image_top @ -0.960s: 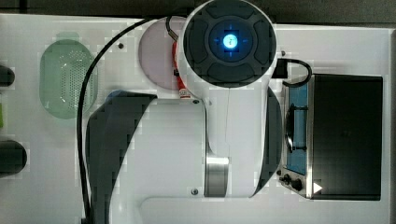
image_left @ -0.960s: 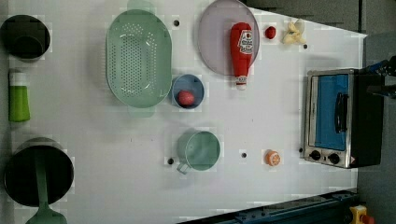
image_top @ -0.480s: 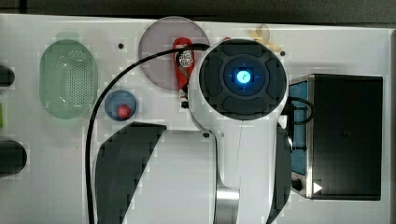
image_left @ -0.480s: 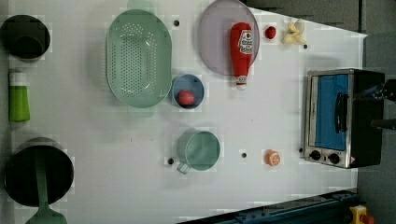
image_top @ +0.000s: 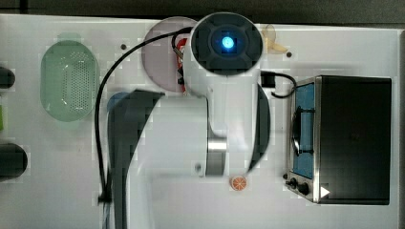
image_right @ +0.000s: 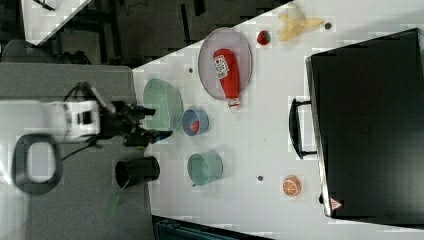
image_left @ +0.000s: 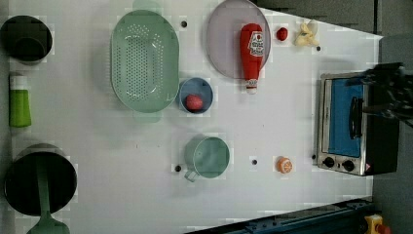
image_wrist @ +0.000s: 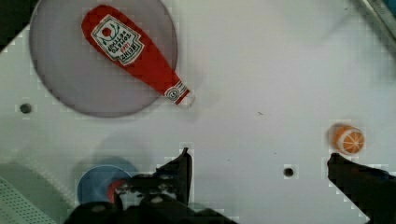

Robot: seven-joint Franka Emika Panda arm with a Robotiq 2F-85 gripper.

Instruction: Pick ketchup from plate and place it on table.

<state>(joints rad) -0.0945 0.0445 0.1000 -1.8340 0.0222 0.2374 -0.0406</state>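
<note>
1. At the upper middle of the left view, the ketchup [image_left: 252, 52] lies on the plate [image_left: 224, 44], cap past the rim over the table [image_left: 122, 161].
2. The gripper [image_wrist: 259, 161] hangs with fingers wide apart, holding nothing.

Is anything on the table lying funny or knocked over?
Yes. The ketchup lies on its side on the plate rather than standing up, and its cap end pokes out past the plate's rim over the table. Nothing looks spilled or broken.
</note>
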